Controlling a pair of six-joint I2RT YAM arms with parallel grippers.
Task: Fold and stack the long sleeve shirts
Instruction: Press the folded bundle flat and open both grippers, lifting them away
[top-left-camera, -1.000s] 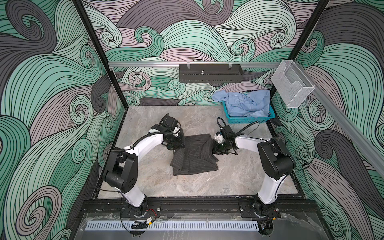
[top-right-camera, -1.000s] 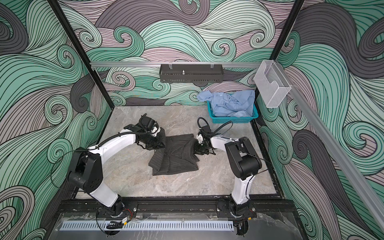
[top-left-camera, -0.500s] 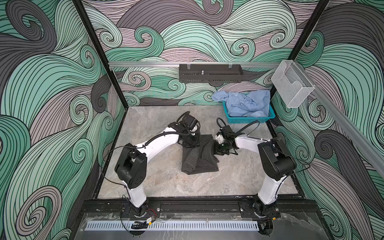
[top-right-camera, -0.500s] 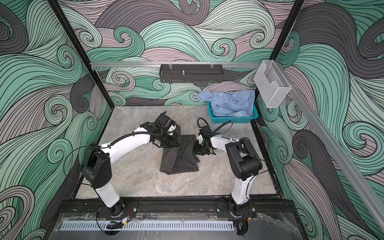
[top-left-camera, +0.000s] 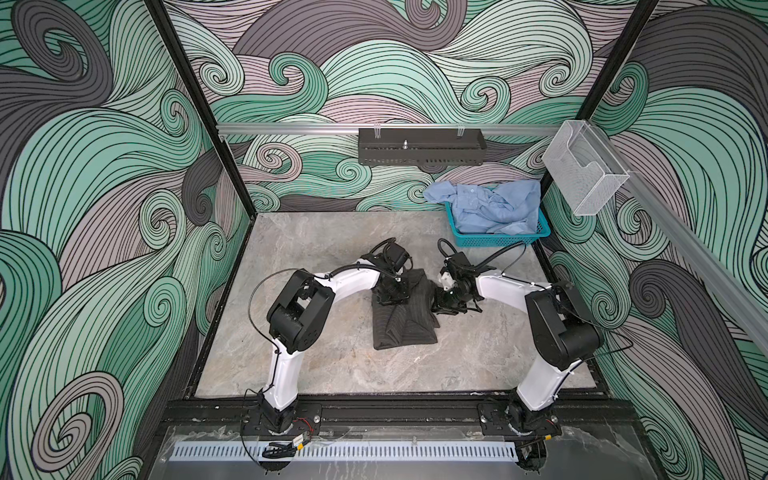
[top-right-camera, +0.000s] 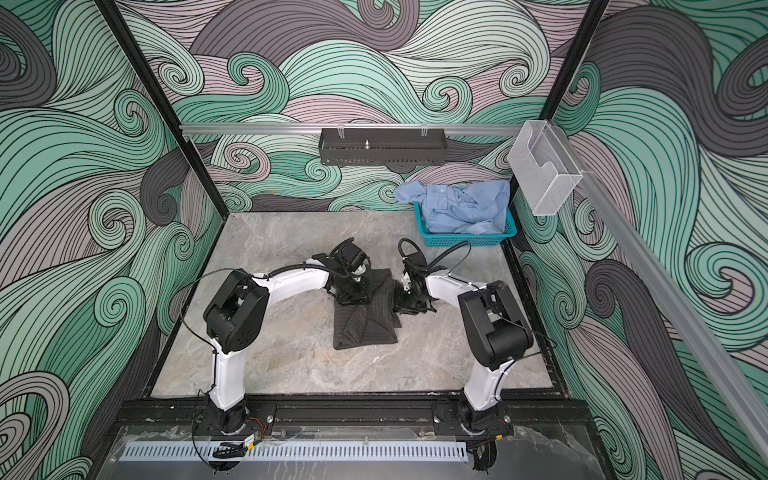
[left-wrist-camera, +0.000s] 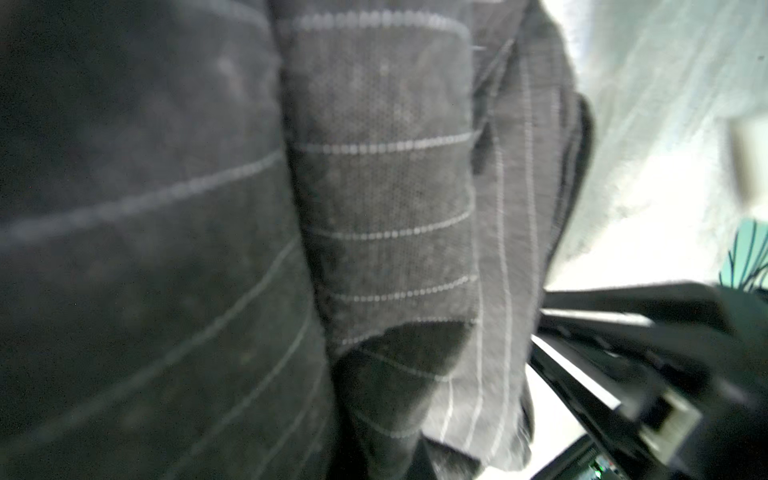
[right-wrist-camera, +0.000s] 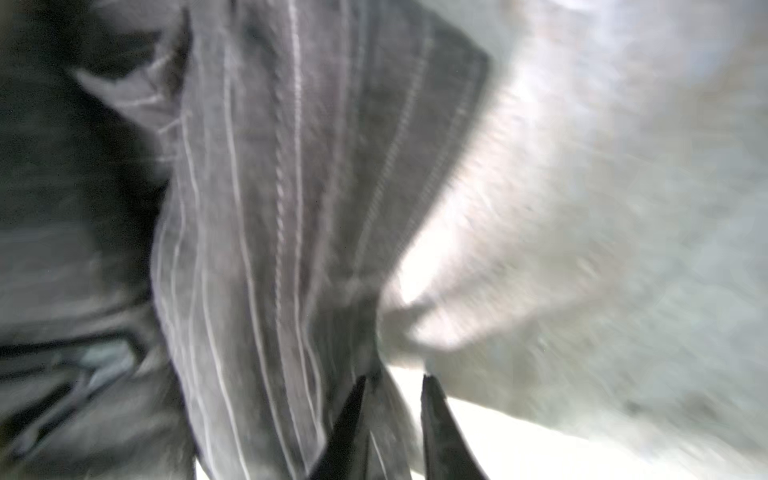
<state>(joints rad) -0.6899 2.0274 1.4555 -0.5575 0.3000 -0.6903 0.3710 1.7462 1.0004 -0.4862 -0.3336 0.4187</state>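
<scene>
Counted two shirts: dark charcoal pinstriped cloth shirt (top-left-camera: 409, 328) folded before one teal plastic mesh basket (top-left-camera: 498, 240), light blue cloth shirt (top-left-camera: 490, 205) inside. Found left gripper (top-left-camera: 392, 291) clamped on fold, right gripper (right-wrist-camera: 392, 415) narrowly parted at edge, bare table (top-left-camera: 332, 365) around.

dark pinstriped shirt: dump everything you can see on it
The dark pinstriped shirt is charcoal woven cloth with thin light stripes, folded into a narrow, uneven bundle lying on the table, layers overlapping. The left gripper is shut on its far left part; the right gripper meets its far right edge, a fold running between its fingers. Whether that fold is pinched is unclear.
</scene>
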